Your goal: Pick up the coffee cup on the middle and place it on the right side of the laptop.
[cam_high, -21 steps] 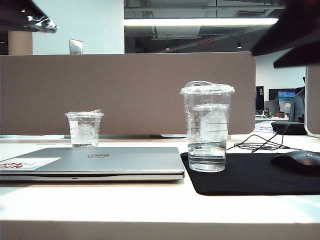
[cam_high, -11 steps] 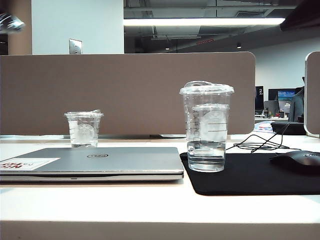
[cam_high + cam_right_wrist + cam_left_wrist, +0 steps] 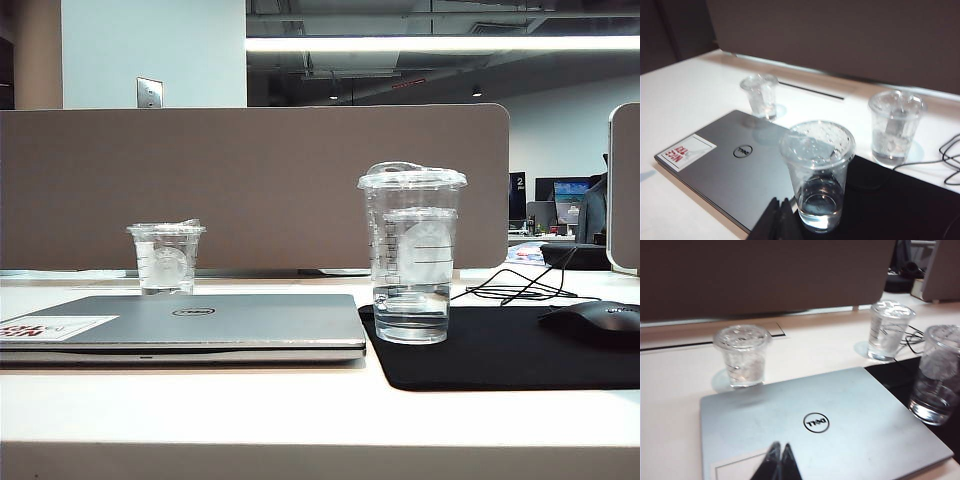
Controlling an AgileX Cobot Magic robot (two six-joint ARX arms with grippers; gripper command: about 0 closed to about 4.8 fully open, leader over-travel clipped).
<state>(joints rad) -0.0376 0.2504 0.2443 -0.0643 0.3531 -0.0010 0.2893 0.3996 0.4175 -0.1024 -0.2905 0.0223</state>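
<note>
Exterior view no longer shows either arm; coffee cup [image 3: 411, 255] sits right of laptop [image 3: 195, 322], both grippers' jaws together, so looks done.

Lidded coffee cup [image 3: 412, 255] upright just beside closed laptop [image 3: 190, 325], seemingly apart.

Clear plastic coffee cup [image 3: 411, 255], matt laptop [image 3: 200, 322]

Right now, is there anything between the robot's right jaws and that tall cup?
Nothing visible stands between them. In the right wrist view the right gripper, jaws shut, is drawn back well clear of the coffee cup, which stands on the black mat beside the laptop. The two other cups stand farther back.
</note>
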